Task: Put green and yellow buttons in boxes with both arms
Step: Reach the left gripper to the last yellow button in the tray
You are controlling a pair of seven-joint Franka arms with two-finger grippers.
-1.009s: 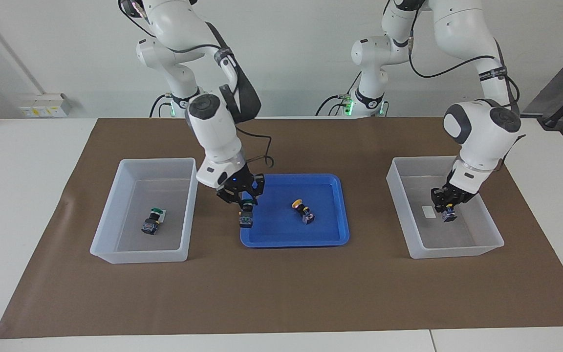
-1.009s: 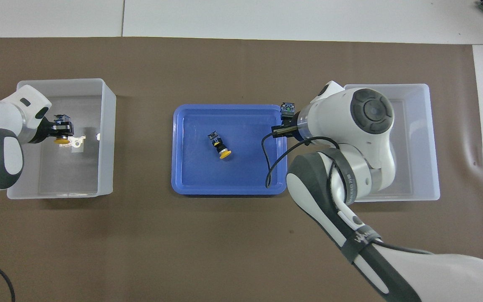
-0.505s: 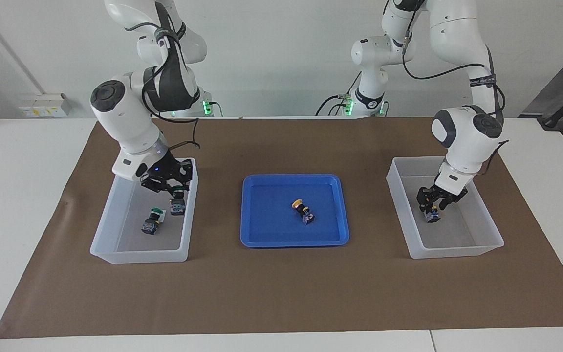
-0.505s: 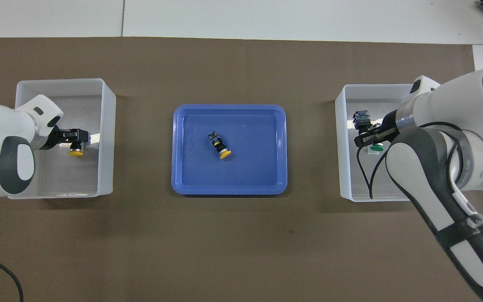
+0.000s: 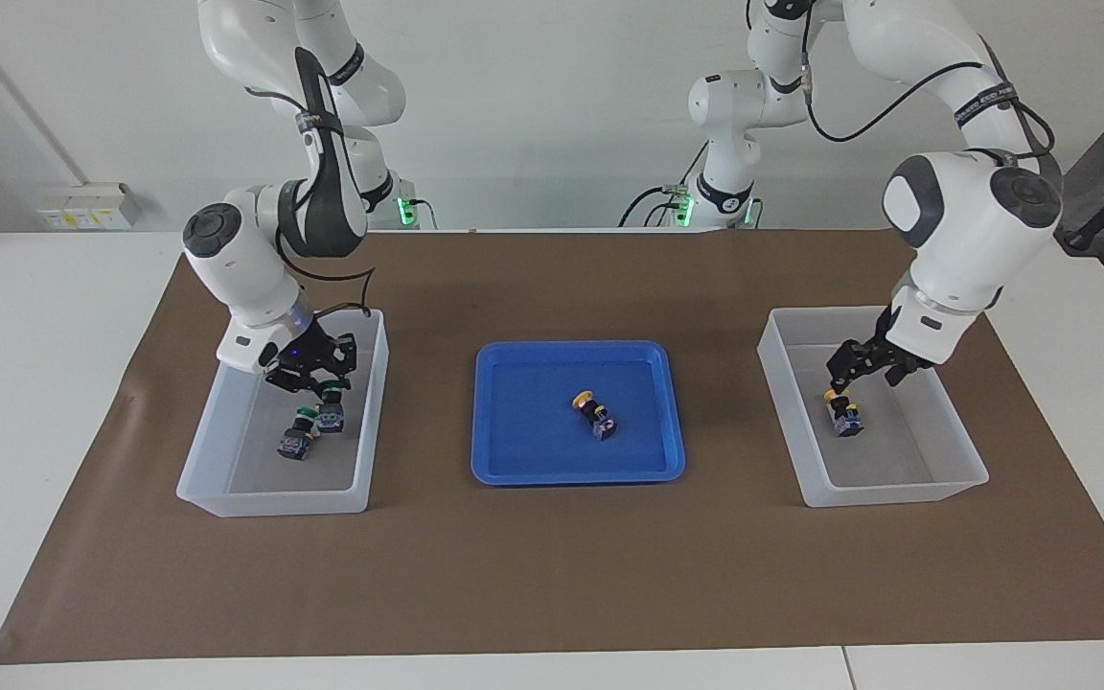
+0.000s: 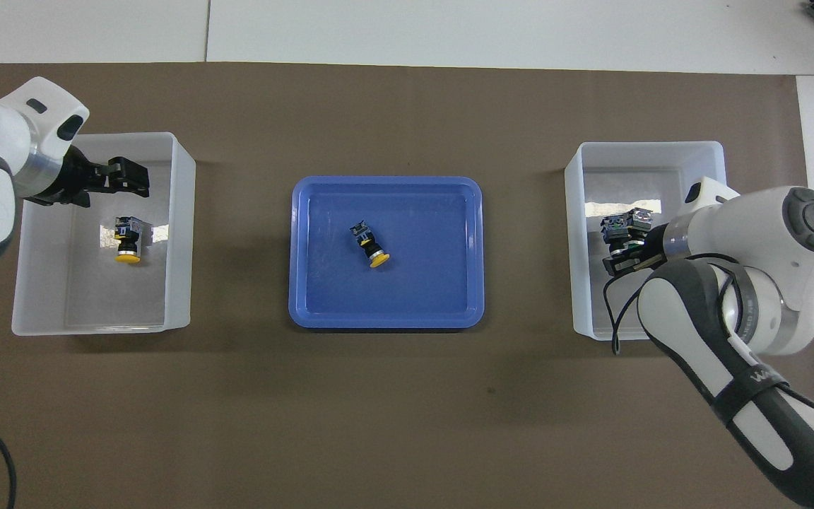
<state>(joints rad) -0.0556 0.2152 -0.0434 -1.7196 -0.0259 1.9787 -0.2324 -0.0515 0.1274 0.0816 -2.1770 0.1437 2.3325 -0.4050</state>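
Left gripper (image 5: 866, 369) hovers over box (image 5: 954, 479), jaws apart.

White wall (image 5: 552, 115), white table (image 5: 34, 383), brown mat (image 5: 552, 575).

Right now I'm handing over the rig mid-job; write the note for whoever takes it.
Left end effector: open, over the box at the left arm's end; one yellow button lies free in it.
Right end effector: shut on a green button, low in the box at the right arm's end, beside the other green button.
To do: release it; bring the second yellow button from the blue tray.
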